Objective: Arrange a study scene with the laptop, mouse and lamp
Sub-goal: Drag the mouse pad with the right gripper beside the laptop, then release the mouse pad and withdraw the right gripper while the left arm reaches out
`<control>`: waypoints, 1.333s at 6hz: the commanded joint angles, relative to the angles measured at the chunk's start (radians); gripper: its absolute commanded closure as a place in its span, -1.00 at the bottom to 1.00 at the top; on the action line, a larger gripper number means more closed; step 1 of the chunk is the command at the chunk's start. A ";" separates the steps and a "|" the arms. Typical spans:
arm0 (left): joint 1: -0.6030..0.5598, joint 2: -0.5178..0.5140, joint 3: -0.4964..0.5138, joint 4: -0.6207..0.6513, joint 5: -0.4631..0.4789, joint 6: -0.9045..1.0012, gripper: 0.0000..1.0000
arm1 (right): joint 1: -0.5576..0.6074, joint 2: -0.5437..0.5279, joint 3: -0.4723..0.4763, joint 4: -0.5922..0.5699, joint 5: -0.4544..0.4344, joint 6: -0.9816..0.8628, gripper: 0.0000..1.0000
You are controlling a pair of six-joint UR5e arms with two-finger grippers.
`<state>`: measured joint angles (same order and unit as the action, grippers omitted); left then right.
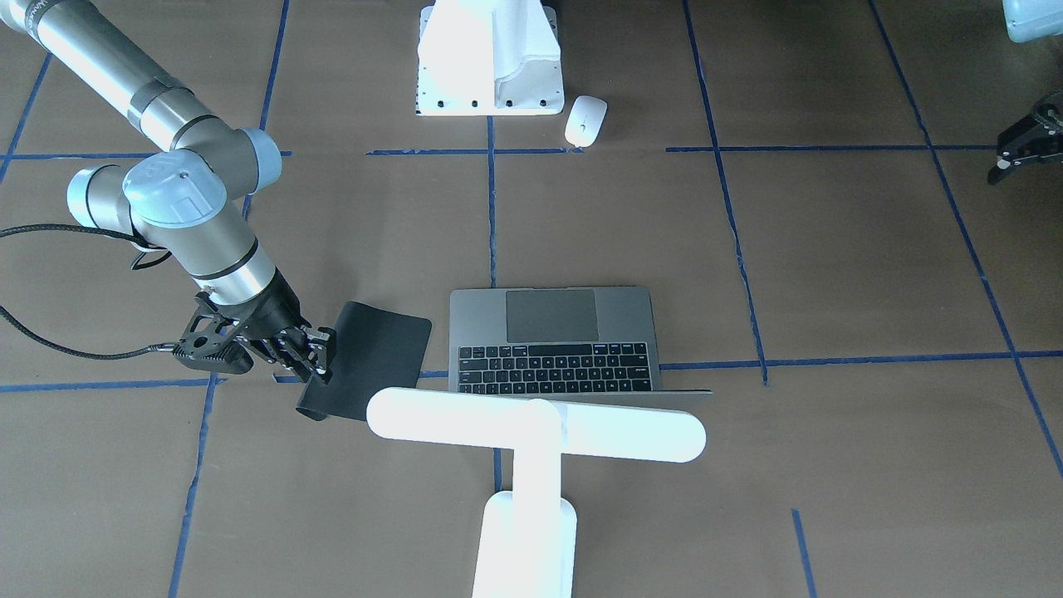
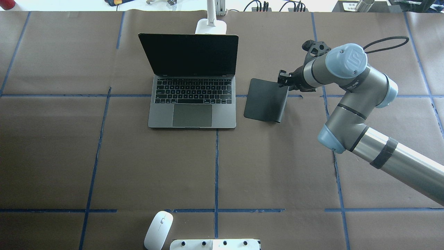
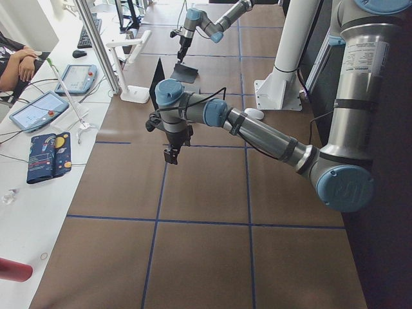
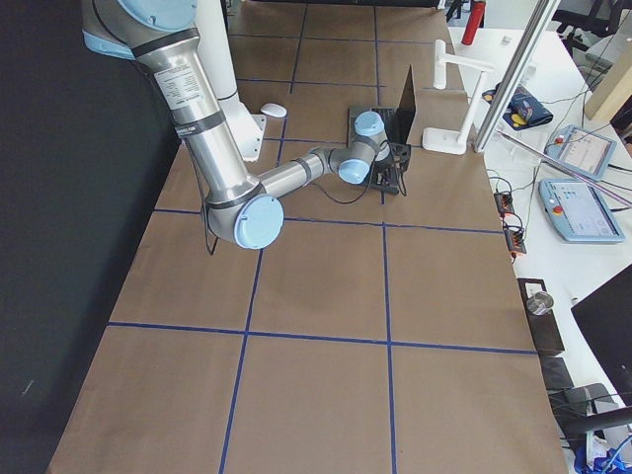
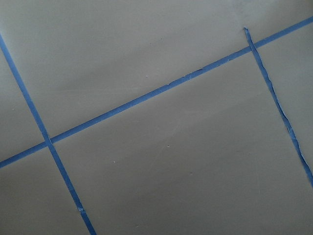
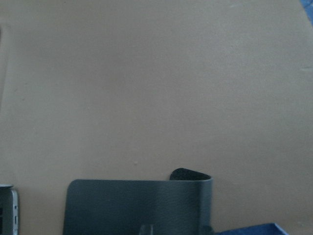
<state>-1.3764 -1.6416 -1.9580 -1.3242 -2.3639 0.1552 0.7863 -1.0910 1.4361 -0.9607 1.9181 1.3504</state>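
The dark-grey laptop [image 2: 192, 104] stands open at the table's far middle, also in the front view [image 1: 552, 340]. The white T-shaped lamp [image 1: 536, 423] stands just behind its screen; its base shows in the overhead view [image 2: 211, 27]. The white mouse [image 2: 159, 229] lies near the robot's base, also in the front view [image 1: 585, 120]. My right gripper [image 2: 282, 81] is opening at the far right corner of the black mouse pad [image 2: 265, 100], right of the laptop; the pad's right edge curls up. My left gripper [image 1: 1026, 141] hangs far to the left above bare table; its jaw state is unclear.
The white blocky pedestal [image 1: 490, 58] with bolt holes stands by the mouse at the robot's side. Blue tape lines grid the brown table cover. Tablets and cables lie beyond the table's far edge [image 4: 583, 212].
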 commanded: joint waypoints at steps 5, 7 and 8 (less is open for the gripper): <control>0.244 -0.004 -0.198 -0.110 0.017 -0.584 -1.00 | 0.242 -0.254 0.112 -0.076 0.298 -0.485 -1.00; 0.479 -0.017 -0.274 -0.122 0.212 -0.724 -1.00 | 0.367 -0.389 0.112 -0.076 0.369 -0.764 -1.00; 0.555 -0.033 -0.289 -0.122 0.227 -0.780 -1.00 | 0.425 -0.456 0.113 -0.076 0.412 -0.892 -1.00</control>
<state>-0.9086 -1.6617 -2.2255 -1.4447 -2.1781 -0.5685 1.1518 -1.4787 1.5479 -1.0370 2.2908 0.5916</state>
